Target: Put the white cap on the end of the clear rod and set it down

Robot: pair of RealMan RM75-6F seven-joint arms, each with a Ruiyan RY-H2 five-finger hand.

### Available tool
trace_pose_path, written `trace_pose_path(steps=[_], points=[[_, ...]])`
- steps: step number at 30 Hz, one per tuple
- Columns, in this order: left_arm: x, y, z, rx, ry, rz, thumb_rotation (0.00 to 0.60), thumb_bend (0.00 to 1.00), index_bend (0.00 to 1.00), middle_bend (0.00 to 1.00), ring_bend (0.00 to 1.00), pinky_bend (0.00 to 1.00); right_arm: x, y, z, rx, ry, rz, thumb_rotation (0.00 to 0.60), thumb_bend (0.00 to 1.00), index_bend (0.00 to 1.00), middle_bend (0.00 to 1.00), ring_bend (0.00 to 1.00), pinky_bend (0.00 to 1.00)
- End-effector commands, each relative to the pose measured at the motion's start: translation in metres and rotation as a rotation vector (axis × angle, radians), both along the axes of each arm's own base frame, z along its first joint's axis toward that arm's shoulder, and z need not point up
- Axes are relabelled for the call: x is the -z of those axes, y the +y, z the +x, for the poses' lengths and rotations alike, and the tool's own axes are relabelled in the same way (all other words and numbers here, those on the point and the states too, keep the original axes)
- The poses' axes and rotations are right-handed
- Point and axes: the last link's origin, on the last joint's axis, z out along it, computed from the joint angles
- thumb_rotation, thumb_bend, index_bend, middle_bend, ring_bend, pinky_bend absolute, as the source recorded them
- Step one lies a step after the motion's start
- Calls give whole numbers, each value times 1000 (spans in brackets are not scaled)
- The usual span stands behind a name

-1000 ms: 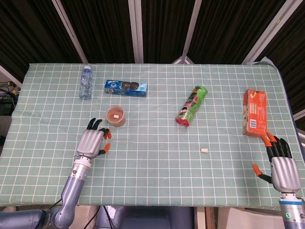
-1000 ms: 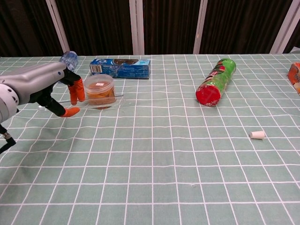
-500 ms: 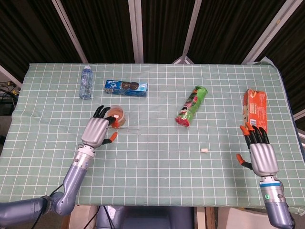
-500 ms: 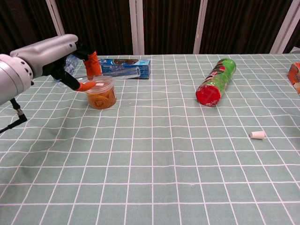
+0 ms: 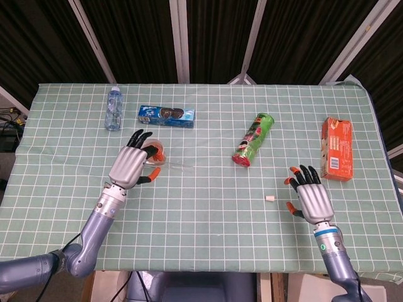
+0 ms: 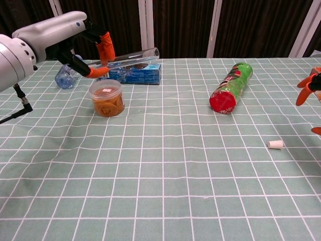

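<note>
The left hand point(image 6: 75, 37) is up off the green checked tablecloth point(image 5: 201, 214) with the clear rod point(image 6: 131, 56) pinched between its orange-tipped thumb and a finger, the other fingers loosely spread. The rod sticks out toward the middle of the table, roughly level and tilted a little upward at its open far end, and from the chest view it passes in front of the blue cookie box point(image 6: 131, 73). Just under that hand stands a small clear jar point(image 6: 107, 98) with an orange tint and a label on its lid — upright, not touched by the hand. A plastic water bottle point(image 5: 113, 108) lies near the far left of the table, beside the blue box. The white cap point(image 5: 270, 199) lies on its side on the cloth, well apart from the rod. The right hand point(image 5: 310, 195) is just beside it, fingers apart and holding nothing; in the chest view only its orange fingertips show at the right edge. A green chip can point(image 5: 253, 139) with a red end lies on its side beyond the cap, and an orange carton point(image 5: 336, 148) lies flat near the right edge.
</note>
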Motion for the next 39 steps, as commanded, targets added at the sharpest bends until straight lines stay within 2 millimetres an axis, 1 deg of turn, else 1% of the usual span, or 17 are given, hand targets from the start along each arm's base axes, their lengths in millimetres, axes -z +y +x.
trace_pose_path(steps=[1,7,14,21,27,39], points=[[0,0,0,3,0,-1,600,637,587,498,109,0,12,-5,0,13,14,17,600,322,381,170,26,0],[-1,1,0,2,3,4,600,637,587,498,109,0,30,-12,-3,42,27,37,600,321,382,174,30,0],[-3,3,-6,-8,12,8,600,636,587,498,109,0,44,-17,-8,66,33,48,600,321,438,192,34,0],[-2,4,-10,-15,19,9,600,636,587,498,109,0,53,-19,-10,78,32,60,600,322,454,198,35,0],[-1,6,-12,-18,23,12,600,636,588,498,109,0,61,-20,-6,74,24,69,600,322,468,201,35,0],[-1,10,-15,-21,23,14,600,636,587,498,109,0,66,-25,-4,80,27,62,600,321,488,207,36,0]])
